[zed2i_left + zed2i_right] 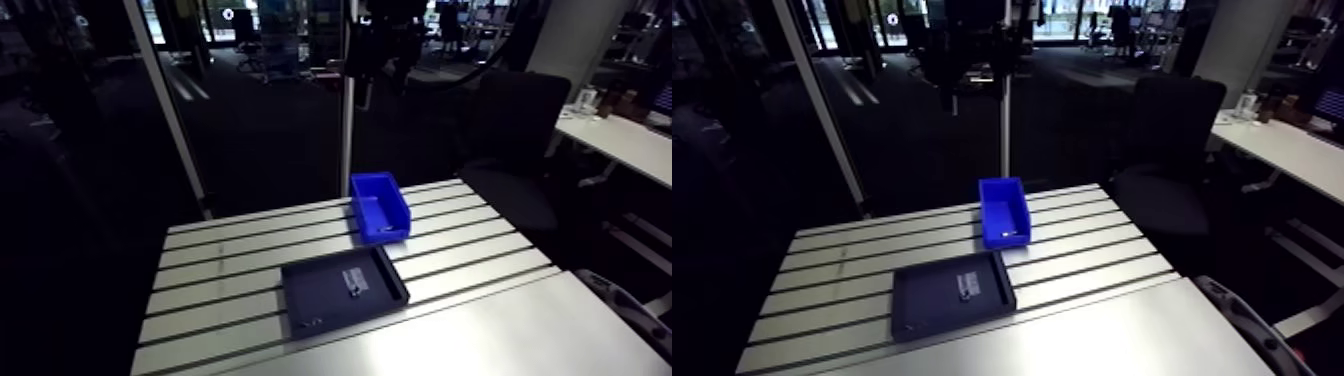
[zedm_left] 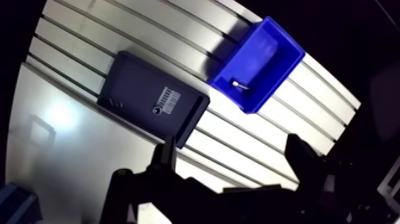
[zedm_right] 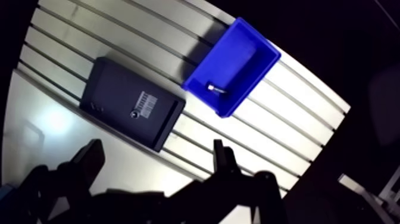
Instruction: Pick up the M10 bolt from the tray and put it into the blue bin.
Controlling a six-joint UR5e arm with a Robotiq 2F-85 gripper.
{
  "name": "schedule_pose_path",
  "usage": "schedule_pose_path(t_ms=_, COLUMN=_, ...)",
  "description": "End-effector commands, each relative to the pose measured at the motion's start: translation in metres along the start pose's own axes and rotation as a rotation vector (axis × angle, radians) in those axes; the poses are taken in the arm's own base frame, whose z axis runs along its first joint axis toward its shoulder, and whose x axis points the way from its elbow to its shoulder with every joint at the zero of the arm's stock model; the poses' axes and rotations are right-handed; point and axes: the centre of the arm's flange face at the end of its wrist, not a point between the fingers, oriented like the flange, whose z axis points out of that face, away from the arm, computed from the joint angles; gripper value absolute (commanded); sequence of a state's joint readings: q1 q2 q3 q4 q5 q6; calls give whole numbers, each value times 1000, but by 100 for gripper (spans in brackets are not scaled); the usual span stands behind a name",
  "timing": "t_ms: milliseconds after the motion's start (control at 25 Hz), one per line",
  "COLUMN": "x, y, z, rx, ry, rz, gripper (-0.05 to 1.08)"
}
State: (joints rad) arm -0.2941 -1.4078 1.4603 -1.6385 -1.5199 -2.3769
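Observation:
The blue bin (image 2: 262, 50) stands on the slotted table beyond the dark tray (image 2: 128, 77). A small silver bolt (image 2: 240, 85) lies inside the bin near its end wall. In the tray, a small round metal part (image 2: 156, 110) sits beside a white label (image 2: 167, 96), with tiny pieces (image 2: 115, 105) near one edge. My gripper (image 2: 232, 161) hangs high above the table, open, with nothing between its fingers (image 2: 164, 156). In the arm view the bin (image 1: 378, 207) sits just behind the tray (image 1: 315, 290).
The slotted aluminium table (image 1: 230, 260) runs around the bin and tray. A smooth light panel (image 1: 480, 335) borders its near side. An upright pole (image 1: 348, 120) rises behind the bin. An office chair (image 1: 515, 130) stands off the table's right end.

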Motion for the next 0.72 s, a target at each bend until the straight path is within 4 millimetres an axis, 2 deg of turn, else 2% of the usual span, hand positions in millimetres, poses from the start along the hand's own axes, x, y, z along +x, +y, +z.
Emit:
schedule_pose_path(t_ms=40, x=-38, y=-53, z=-28, rx=-18, ry=-64, rz=417, gripper=1)
schedule_pose_path(t_ms=160, x=-46, y=-57, z=-26, rx=-34, ry=-119, rz=474, gripper=1)
schedule_pose_path(t_ms=240, x=-50, y=-66, z=-32, rx=-37, ry=-125, rz=486, gripper=1)
schedule_pose_path(t_ms=720, x=-47, y=-71, z=-36, rx=-42, ry=-118, rz=549, gripper=1)
